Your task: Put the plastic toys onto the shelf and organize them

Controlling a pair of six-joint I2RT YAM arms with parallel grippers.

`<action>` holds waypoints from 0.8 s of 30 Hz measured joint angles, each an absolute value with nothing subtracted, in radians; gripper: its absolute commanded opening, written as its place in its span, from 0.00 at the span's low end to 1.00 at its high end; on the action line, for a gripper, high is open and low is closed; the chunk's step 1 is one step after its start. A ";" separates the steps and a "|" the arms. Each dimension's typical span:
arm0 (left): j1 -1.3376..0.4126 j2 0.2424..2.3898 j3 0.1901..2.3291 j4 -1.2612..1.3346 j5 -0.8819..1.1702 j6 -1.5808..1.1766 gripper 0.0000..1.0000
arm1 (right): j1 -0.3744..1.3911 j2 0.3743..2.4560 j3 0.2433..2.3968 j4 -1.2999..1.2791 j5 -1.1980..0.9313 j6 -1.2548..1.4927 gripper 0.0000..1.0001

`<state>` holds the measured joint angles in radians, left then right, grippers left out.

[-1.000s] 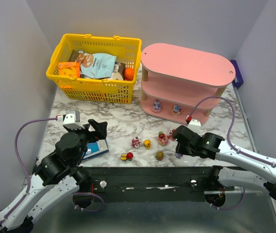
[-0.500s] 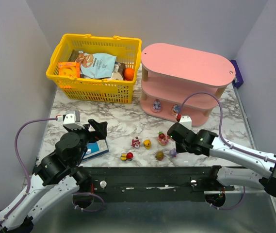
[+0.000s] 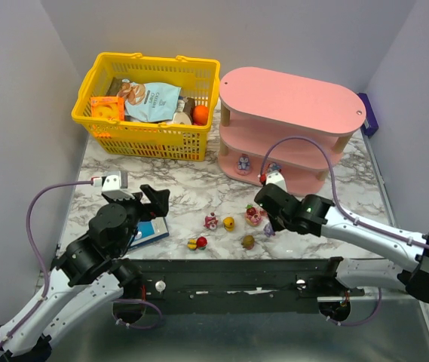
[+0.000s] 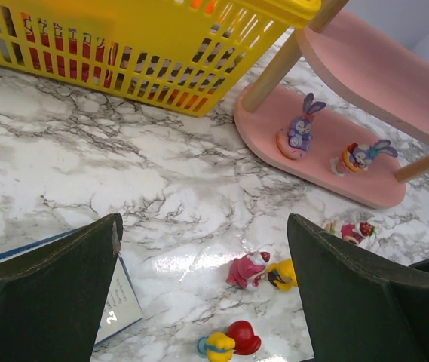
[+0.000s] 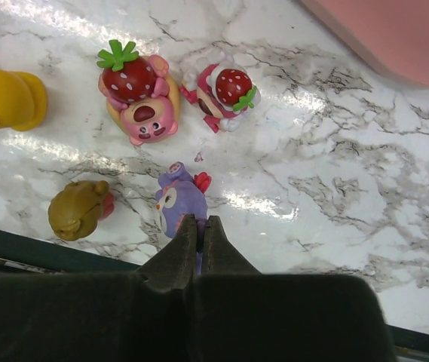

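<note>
**A:** So, right gripper (image 5: pixel 201 223) status?

**B:** Jaws all but closed; tips pinch the lower edge of the purple toy (image 5: pixel 180 197); can't tell whether it's off the bench (image 3: pixel 191 194).

**A:** Where's that?

**B:** Near the front bench edge, in front of the shelf (image 3: pixel 289 98); strawberry bear (image 5: pixel 140 102) and strawberry-cap toy (image 5: pixel 225 94) lie just beyond it, side by side; brown toy (image 5: pixel 78 210) just beside it on the left.

**A:** Left gripper (image 4: pixel 203 234)?

**B:** Wide open, nothing between the fingers; it hangs over the bench well left of the toys, by the flat blue box (image 3: pixel 148 232).

**A:** Anything on the shelf?

**B:** Two rabbit toys (image 4: pixel 298 132) on the bottom tier, side by side, apart, both upright.

**A:** Other loose ones?

**B:** Pink toy (image 4: pixel 248 269) just left of the yellow toy (image 4: pixel 282 275) mid-bench; red-and-yellow toy (image 4: pixel 229 342) nearer the arms; yellow basket (image 3: pixel 146 139) with snack packets stands just left of the shelf.
</note>
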<state>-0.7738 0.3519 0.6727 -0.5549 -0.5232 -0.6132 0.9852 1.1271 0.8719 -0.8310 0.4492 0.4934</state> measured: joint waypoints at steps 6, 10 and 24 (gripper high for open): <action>-0.774 0.379 0.673 -0.546 -0.496 -0.613 0.99 | 1.018 1.245 0.890 -0.847 0.433 0.459 0.01; -0.774 0.390 0.673 -0.539 -0.478 -0.613 0.99 | 1.067 1.309 0.926 -0.880 0.457 0.463 0.10; -0.774 0.400 0.672 -0.532 -0.440 -0.614 0.99 | 1.132 1.274 0.949 -0.908 0.494 0.507 0.70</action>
<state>-0.7738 0.3996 0.6724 -0.5323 -0.4400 -0.6144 1.1316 1.2736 0.9493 -0.9077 0.4942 0.5068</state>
